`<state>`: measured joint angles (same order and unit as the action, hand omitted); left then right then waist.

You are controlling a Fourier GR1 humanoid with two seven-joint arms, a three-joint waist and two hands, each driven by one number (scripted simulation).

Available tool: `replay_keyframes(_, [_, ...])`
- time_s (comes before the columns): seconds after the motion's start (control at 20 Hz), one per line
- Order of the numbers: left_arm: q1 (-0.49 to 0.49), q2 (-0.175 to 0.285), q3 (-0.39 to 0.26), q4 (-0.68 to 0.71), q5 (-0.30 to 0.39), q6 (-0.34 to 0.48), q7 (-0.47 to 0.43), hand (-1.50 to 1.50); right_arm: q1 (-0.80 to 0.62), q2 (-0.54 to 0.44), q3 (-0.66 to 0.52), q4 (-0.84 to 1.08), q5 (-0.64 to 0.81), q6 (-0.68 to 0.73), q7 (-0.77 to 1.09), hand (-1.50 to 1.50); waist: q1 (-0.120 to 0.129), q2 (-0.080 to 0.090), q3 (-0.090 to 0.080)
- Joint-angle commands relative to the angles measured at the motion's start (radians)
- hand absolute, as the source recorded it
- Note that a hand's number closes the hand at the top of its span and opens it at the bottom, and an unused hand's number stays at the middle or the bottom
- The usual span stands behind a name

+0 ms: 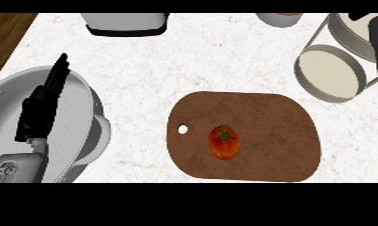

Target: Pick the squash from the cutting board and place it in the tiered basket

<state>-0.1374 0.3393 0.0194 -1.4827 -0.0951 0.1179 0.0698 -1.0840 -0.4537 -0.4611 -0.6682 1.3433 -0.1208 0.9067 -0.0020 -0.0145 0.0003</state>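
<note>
Right of the left hand (43,102), well apart: squash (224,142) on cutting board (280,120), long axis running up the view | hand: fingers straight, empty | right hand partly in view at the right edge | tiered basket (332,72) farther right

**Free room and obstacles.** A broad band of bare white speckled worktop (221,55) lay open between the brown rounded wooden cutting board (273,120) and the grey box-shaped appliance with a black base (124,22) at the far edge. The orange-red squash (224,142) lay exposed from above on the board. The grey metal tiered basket (299,67) bounded the far right. The large grey round bowl (81,120), with the black left hand (44,105) open over it, bounded the left.
</note>
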Motion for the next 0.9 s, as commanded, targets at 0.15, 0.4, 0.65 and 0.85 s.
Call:
replay_keyframes(0.15, [0.033, -0.024, 0.008, 0.025, -0.017, 0.007, -0.04, 0.0, 0.146, 0.04, -0.015, -0.188, -0.099, -0.091, -0.035, -1.5, -0.006, 0.011, -0.001])
replay_keyframes(0.4, [-0.013, -0.023, -0.004, -0.024, -0.038, 0.005, 0.061, 0.0, 0.196, 0.031, 0.002, -0.284, -0.107, -0.176, -0.034, -1.5, 0.0, 0.013, 0.0])
replay_keyframes(0.65, [0.021, -0.019, 0.006, -0.045, -0.032, -0.005, 0.044, 0.0, 0.198, 0.001, 0.036, -0.456, -0.083, -0.14, 0.025, -1.5, -0.003, 0.01, -0.001])
replay_keyframes(0.85, [0.0, -0.002, 0.037, 0.009, -0.015, -0.023, 0.02, 0.0, 0.201, 0.011, 0.018, -0.639, -0.07, -0.017, 0.197, -1.5, -0.015, 0.007, -0.001])
